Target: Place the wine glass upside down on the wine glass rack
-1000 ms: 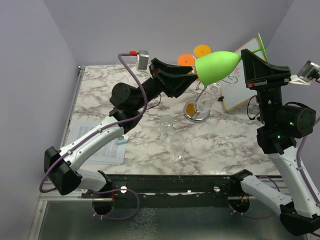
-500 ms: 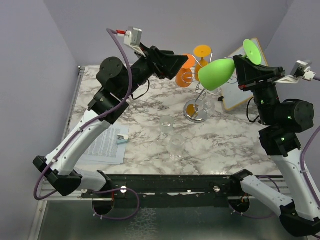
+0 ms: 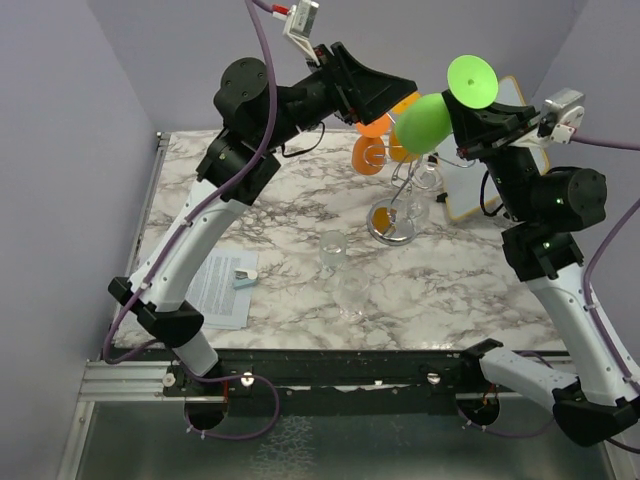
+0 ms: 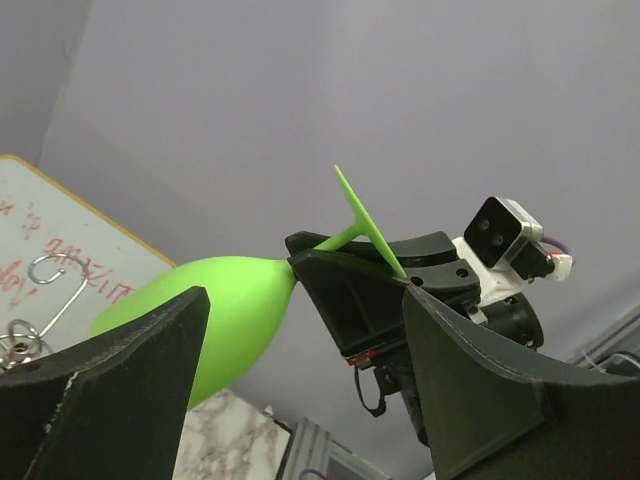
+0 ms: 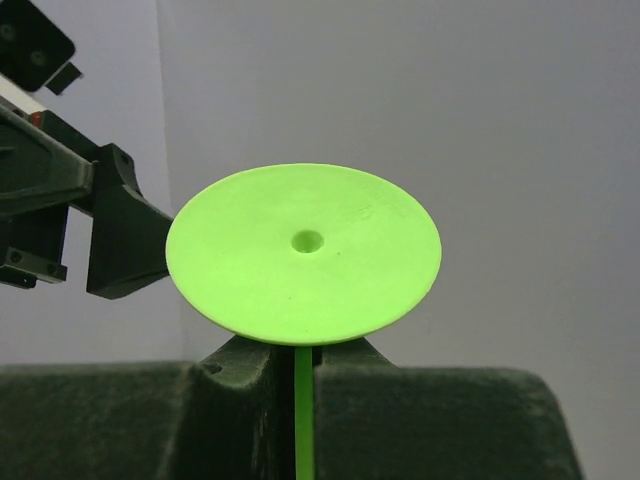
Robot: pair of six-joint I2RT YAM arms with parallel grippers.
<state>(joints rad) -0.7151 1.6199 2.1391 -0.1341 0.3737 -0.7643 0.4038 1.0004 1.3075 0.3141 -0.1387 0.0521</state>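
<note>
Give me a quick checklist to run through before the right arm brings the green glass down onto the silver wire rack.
1. Right gripper shut on the stem of the green plastic wine glass: ok.
2. Glass fully upside down: not ok, it is tilted, foot up and bowl slanting down.
3. Left gripper open and empty: ok.
4. Left gripper out of the way: not ok, it sits close beside the bowl.
5. Free curled arm on the silver wire rack: cannot tell, the orange glasses hide its top.
</note>
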